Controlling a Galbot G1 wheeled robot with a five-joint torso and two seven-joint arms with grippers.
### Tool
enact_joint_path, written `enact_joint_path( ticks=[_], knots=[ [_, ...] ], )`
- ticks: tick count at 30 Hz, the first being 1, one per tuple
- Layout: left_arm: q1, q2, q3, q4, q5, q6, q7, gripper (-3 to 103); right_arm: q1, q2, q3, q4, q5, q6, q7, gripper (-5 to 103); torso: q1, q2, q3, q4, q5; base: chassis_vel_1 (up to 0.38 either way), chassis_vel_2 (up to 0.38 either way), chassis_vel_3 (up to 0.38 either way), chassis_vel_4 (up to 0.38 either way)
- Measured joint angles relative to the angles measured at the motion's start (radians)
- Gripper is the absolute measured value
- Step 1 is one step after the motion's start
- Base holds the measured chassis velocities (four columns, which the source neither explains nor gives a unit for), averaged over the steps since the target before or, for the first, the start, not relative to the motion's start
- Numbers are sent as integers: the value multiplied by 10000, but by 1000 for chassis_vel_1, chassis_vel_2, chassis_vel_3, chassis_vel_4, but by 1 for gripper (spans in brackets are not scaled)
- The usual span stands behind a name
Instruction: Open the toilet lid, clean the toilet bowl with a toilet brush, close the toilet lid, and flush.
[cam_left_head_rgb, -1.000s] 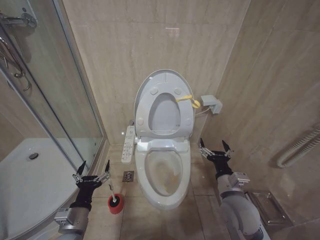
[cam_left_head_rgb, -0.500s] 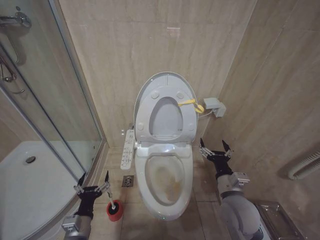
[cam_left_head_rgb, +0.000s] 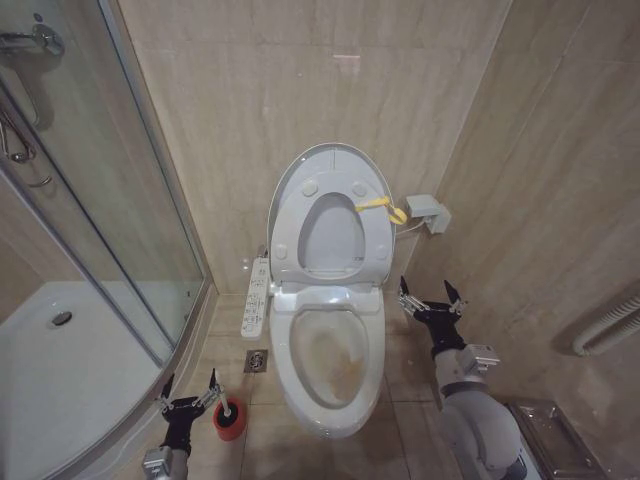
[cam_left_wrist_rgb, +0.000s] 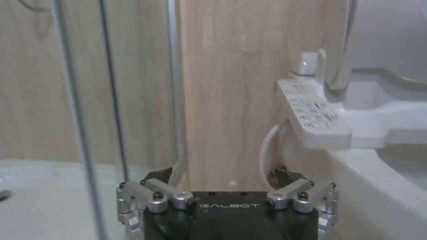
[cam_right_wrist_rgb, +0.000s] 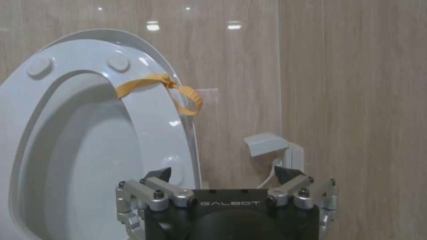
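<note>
Toilet brush (cam_left_head_rgb: 229, 408) stands just right of the low, open-fingered left gripper (cam_left_head_rgb: 189, 392).

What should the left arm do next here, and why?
Probably lower the open left gripper a little further toward the toilet brush in its red holder and close on the handle. The toilet lid already stands up, the stained toilet bowl is exposed, and the right gripper hangs open beside the bowl.

Tiled floor (cam_left_head_rgb: 400, 370) bearing the toilet bowl (cam_left_head_rgb: 325, 385), a red holder (cam_left_head_rgb: 230, 420), a floor drain (cam_left_head_rgb: 256, 361).
</note>
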Motion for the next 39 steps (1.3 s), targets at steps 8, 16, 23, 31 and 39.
enact_joint_path(
  ticks=[8,16,23,31,39],
  knots=[
    [-953,189,270,1792,-307,-639,759,100,0,0,0,0,0,0,0,100,0,0,0,0,-1,0,0,0,0],
    [-1863,307,395,3504,-505,-1201,1580,100,0,0,0,0,0,0,0,100,0,0,0,2,-1,0,0,0,0],
    [-2803,337,633,4637,-598,-1394,1906,100,1,0,0,0,0,0,0,100,1,-1,0,-1,1,0,0,0,0],
    [-3079,158,769,5018,-568,-1450,2156,93,0,0,0,1,0,0,0,100,1,-1,0,1,1,0,0,0,0],
    [-3043,21,728,5183,-300,-1463,2166,84,0,0,0,0,0,0,0,100,1,0,0,2,1,0,0,0,0]
  ],
)
